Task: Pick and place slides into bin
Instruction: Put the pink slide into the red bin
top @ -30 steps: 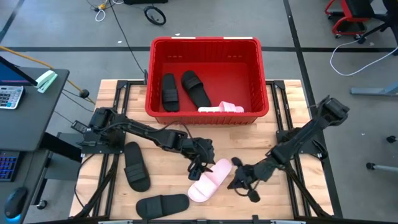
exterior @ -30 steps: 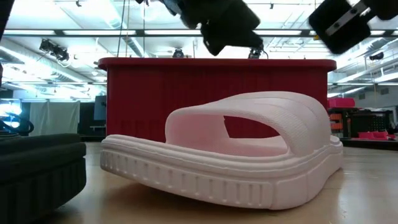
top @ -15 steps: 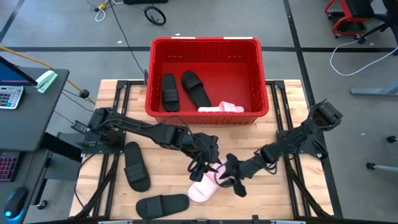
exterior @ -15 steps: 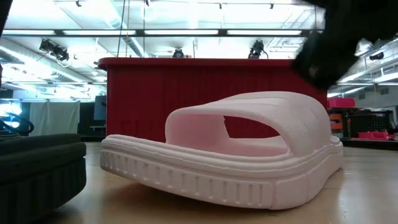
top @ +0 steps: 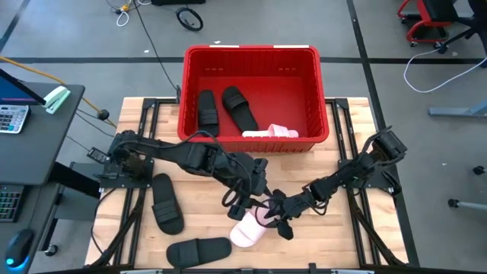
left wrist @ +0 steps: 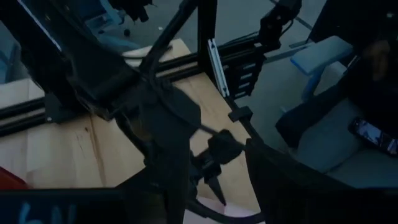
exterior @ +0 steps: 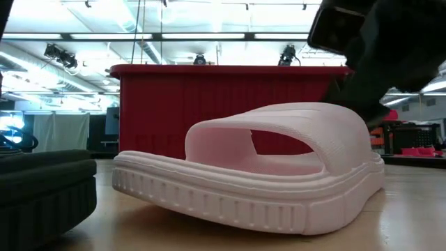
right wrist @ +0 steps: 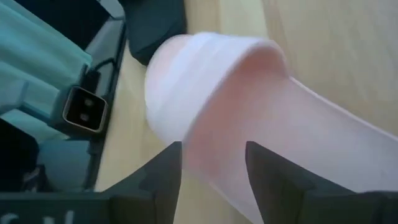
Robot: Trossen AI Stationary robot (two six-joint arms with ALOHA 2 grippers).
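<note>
Currently: I am on the pink slide (top: 247, 230), low centre of the high view, flat on the table (top: 346, 228).
Right gripper (top: 275, 214): at the slide's strap end, fingers (right wrist: 166, 171) part open with the strap ahead of them, nothing gripped.
Left gripper (top: 245, 204): hovering well above the same slide, holding nothing; I cannot tell its opening.
Bin (top: 251, 52): upper centre, holding two black slides and one pink.
Remaining: two black slides (top: 166, 202) at lower left.
Next, I judge: close on the strap, lift, carry up-frame over the bin rim.
</note>
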